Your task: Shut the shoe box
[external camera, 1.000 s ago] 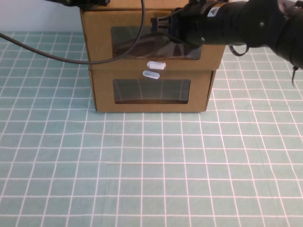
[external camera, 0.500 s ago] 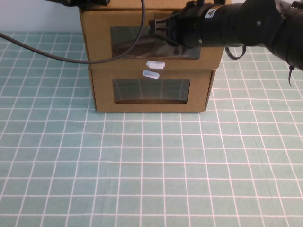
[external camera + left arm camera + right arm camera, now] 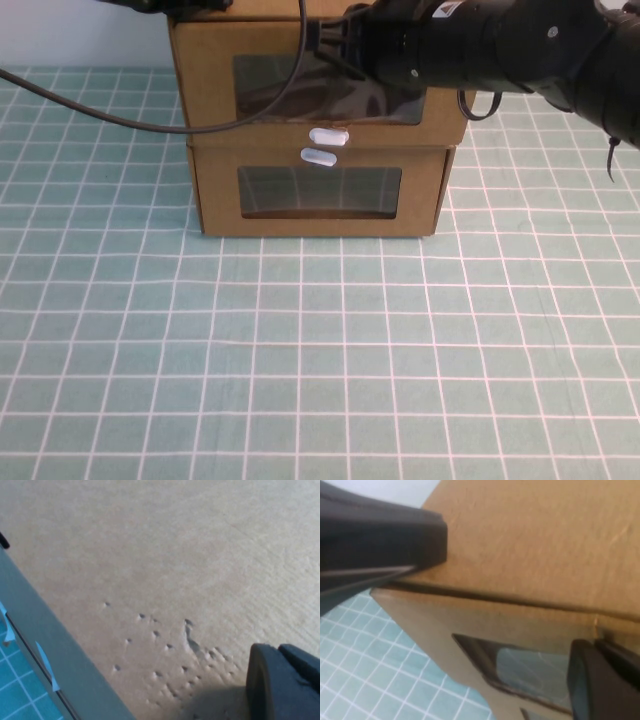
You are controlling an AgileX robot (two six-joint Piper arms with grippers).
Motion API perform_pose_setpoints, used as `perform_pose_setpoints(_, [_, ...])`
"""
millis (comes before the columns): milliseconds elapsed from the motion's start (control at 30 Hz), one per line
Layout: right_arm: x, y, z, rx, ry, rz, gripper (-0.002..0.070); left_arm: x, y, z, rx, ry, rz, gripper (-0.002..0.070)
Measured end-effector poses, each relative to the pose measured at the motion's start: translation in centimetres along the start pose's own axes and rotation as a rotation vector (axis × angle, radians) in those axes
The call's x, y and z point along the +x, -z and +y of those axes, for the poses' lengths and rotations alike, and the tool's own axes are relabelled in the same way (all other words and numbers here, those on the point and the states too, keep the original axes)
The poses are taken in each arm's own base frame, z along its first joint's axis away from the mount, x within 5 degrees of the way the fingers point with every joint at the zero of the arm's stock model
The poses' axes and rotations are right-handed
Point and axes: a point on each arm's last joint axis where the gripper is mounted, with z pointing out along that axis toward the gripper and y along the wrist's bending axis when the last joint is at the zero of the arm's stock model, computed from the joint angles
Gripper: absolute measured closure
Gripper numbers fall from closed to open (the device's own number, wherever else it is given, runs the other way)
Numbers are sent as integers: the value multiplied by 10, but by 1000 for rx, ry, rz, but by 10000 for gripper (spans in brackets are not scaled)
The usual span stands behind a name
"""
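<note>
A teal grid table (image 3: pixel 320 360) holds two stacked cardboard boxes at the back centre. The shoe box (image 3: pixel 205 80), with the wide window and a white tab (image 3: pixel 328 136) under it, sits on top of the lower box (image 3: pixel 215 205).

At the far left, a black cable (image 3: pixel 120 122) crosses in front of the shoe box. The left gripper (image 3: pixel 190 5) rests over the shoe box's top at its back left corner. Whether it is apart or together cannot be told.

To the right, the right gripper (image 3: pixel 325 45) is at the shoe box's upper front edge. Its fingers are spread apart, one over the top and one in front of the window.

Over the last second the right arm has slid leftward along the front, from the window's right side toward its middle. The shoe box has not visibly shifted. Its front looks about flush with the lower box, so the closing push seems nearly finished.
</note>
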Motion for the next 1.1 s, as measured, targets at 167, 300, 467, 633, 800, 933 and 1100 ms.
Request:
perform_pose_setpoints(167, [1,-4,-1,2,3,-9,688,0,0,0,0,0,0,680])
perform_pose_setpoints(300, [0,-11,-5,0,-17,-11,688,0,0,0,-1,0,-1,680])
perform_pose_setpoints(467, [-1,-13,-8,-16,-38,18,689,0,0,0,-1,0,-1,680])
perform_pose_setpoints(633, [-12,8,0,-52,-3,36,689,-3,6,-2,-1,-11,-3,680])
perform_pose_setpoints(800, [-34,58,21,-104,80,53,687,-17,34,-14,-11,-49,-44,680])
perform_pose_setpoints(933, [-43,103,34,-93,132,87,687,-31,65,-27,-27,-91,-93,680])
perform_pose_setpoints(1100, [-29,164,37,-5,150,132,687,-32,110,-48,-68,-115,-163,680])
